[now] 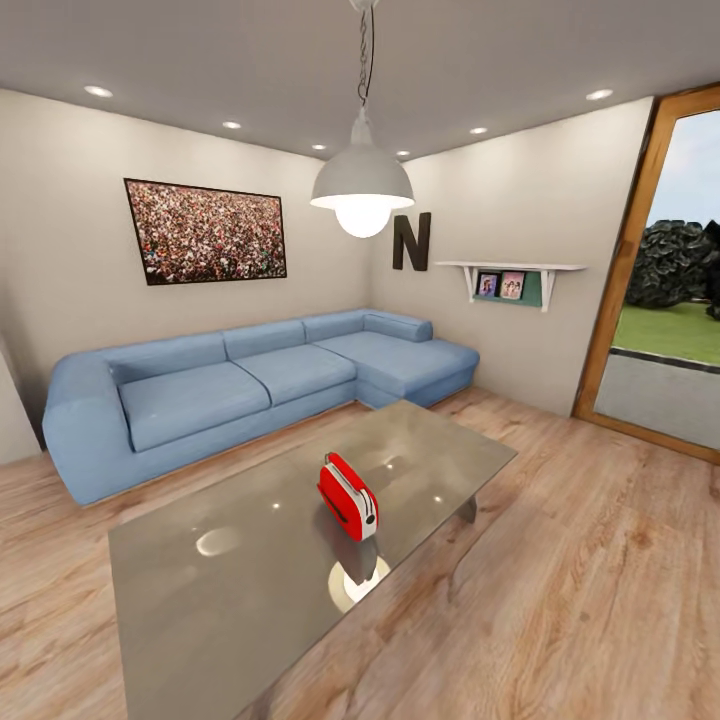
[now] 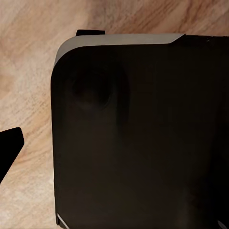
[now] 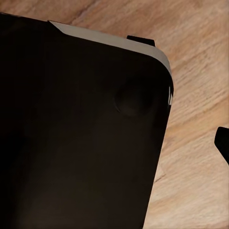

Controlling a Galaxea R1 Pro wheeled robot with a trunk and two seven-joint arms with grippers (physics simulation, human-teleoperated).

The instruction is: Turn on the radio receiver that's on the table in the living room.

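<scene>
From the head camera, the living room lies open: a blue sofa (image 1: 250,385) runs along the far wall from the left to the centre of the frame, a crowd picture (image 1: 205,232) hangs above it at upper left, and a lamp (image 1: 362,185) drops from the ceiling at top centre. At the right edge a tall glass door (image 1: 665,290) looks out on grass. The table (image 1: 230,580) fills the lower middle, its glossy top throwing back the lamp's glare. The radio (image 1: 348,496) stands upright on it, just below the frame's centre, toward the edge nearer the door, showing mostly its narrow red side. Its dial I cannot make out from here.

In the left wrist camera, a big dark rounded block (image 2: 138,133), seemingly part of the robot's own body, takes most of the frame, with wood floor (image 2: 28,95) at the left. One dark fingertip (image 2: 9,150) pokes in at the left edge; how far that pincer is spread, or whether it holds anything, I cannot tell.

The right wrist camera is much the same: the dark block (image 3: 81,129) on the left, floor at the right, a fingertip (image 3: 223,143) at the right edge, opening unclear.

The risk, I'd judge: the radio looks light and tall on a slick top, so a hard or off-centre press could tip it or skid it toward the edge, and rolling in carelessly could bump the low table
</scene>
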